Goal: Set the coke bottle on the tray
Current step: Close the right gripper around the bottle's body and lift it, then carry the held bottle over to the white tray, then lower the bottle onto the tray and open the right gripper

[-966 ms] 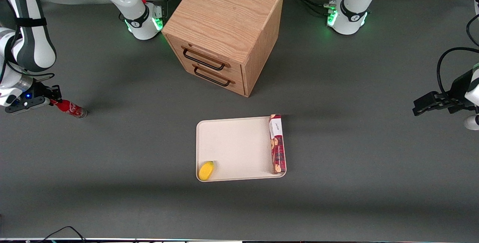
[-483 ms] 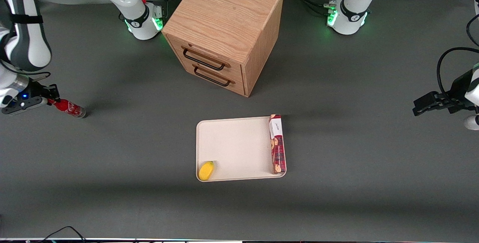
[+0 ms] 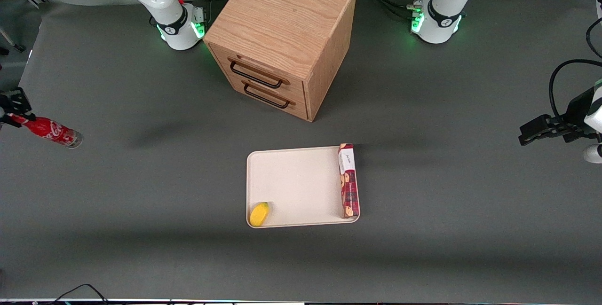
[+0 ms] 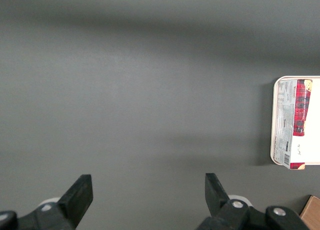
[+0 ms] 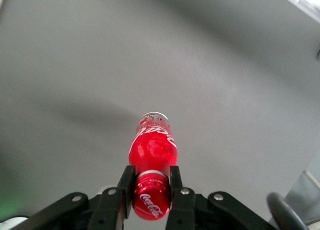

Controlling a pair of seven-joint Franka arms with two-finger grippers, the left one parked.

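My right gripper [image 3: 10,116] is at the working arm's end of the table, at the edge of the front view, shut on the cap end of the coke bottle [image 3: 51,131]. The small red bottle hangs tilted above the grey table, its clear base pointing toward the tray. In the right wrist view the gripper [image 5: 150,186] has one finger on each side of the bottle's neck [image 5: 152,150], the red cap toward the camera. The cream-white tray [image 3: 294,183] lies flat near the table's middle, well away from the bottle, nearer the front camera than the cabinet.
A long red cookie box [image 3: 349,180] lies along one short side of the tray and a yellow fruit-shaped piece [image 3: 259,214] in its corner. A wooden two-drawer cabinet [image 3: 282,37] stands farther from the front camera. The tray's end also shows in the left wrist view [image 4: 278,121].
My right gripper has lifted the bottle off the table and carried it farther toward the working arm's end; the arm has almost left the front view.
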